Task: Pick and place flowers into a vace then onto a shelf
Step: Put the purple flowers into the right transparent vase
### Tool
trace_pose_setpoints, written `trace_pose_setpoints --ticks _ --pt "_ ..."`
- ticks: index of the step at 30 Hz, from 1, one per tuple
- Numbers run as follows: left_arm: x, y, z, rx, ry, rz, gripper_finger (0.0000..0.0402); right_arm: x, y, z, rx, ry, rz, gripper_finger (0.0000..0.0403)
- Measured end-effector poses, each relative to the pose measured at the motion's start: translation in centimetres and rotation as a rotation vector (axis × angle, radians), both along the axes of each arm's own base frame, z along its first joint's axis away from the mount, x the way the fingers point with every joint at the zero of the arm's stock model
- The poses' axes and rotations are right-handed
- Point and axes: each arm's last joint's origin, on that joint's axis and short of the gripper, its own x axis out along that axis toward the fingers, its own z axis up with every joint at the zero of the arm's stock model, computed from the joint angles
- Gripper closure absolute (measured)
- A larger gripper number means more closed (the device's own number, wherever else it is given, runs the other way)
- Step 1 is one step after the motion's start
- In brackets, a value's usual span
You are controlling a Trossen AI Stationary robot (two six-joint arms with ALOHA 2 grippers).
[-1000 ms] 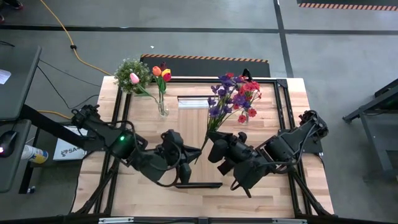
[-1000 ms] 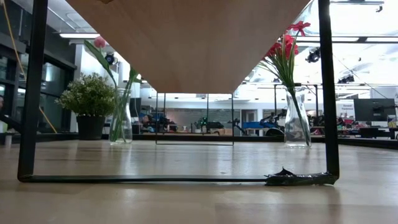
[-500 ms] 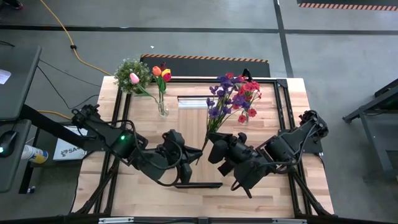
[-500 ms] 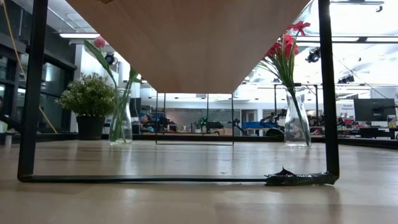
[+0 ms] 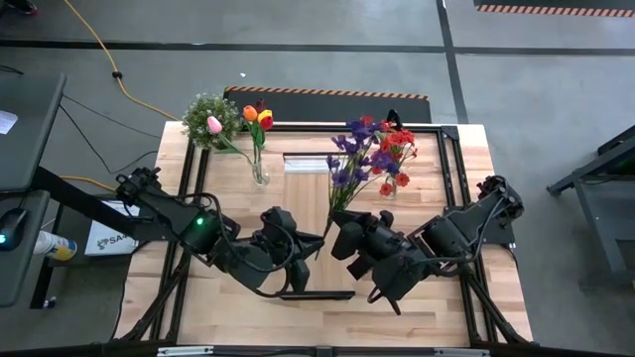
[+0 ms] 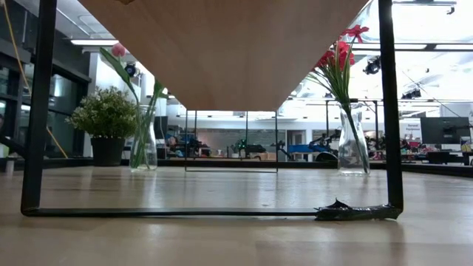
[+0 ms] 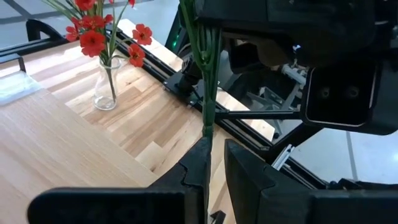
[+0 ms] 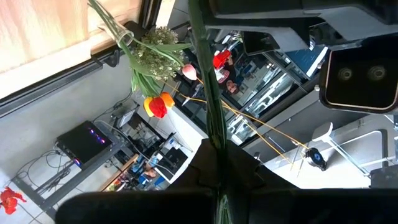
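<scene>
While both arms meet over the middle of the counter point(image 5: 437, 159), a purple-blossom spray point(image 5: 354, 159) stands between them, its blossoms toward the far edge beside the red spray in its glass vase point(image 7: 107, 87). In the middle of the counter lies the shelf point(image 5: 308, 162), with the tulip vase point(image 5: 259, 171) and a potted plant point(image 5: 205, 117) near the far left corner.

The right tool point(image 8: 219, 163) is clenched on the spray's green stems, which run straight out between its fingers. The left tool point(image 7: 215, 163) is still part open around the same stems lower down, near their cut ends.

This looks like a hand-over or a regrip. To do it well, one tool should keep its clench until the other is firm, the bundle should stay upright, and the blossoms should be kept clear of the red spray so nothing tips the vase.
</scene>
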Motion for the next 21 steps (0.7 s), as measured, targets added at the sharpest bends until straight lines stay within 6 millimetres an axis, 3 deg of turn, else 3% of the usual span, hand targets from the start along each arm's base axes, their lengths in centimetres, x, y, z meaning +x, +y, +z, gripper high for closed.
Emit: trace_pose_setpoints --ticks 13,16,21 --pt "-0.11 0.13 -0.18 -0.022 -0.002 0.048 0.0311 0.03 0.0 0.04 0.005 -0.007 -0.002 0.0403" --pt "-0.15 0.22 -0.27 -0.007 0.004 0.063 0.0285 0.02 -0.01 0.04 0.002 -0.007 -0.006 0.0403" --pt "-0.25 0.37 -0.35 0.03 0.007 0.097 0.021 0.02 -0.02 0.04 0.002 -0.007 -0.006 0.0403"
